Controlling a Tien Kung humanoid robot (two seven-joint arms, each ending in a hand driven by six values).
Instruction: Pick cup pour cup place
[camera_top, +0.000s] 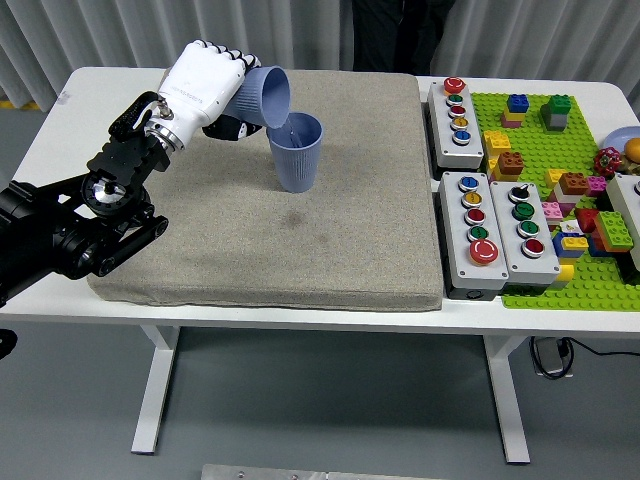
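I grip one ribbed blue cup (266, 96) tipped on its side, its mouth turned down over the rim of a matching blue cup (297, 152) standing upright on the grey mat.

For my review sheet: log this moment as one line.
phase: pouring | left hand: grasps tilted cup over standing cup | right hand: out of view

Bright, even overhead light; sharp focus throughout; soft shadow under tabletop (60, 125); mild glare on white robot hand (205, 85).

Tilted cup (265, 95) left of upright cup (297, 152) on mat (330, 240).
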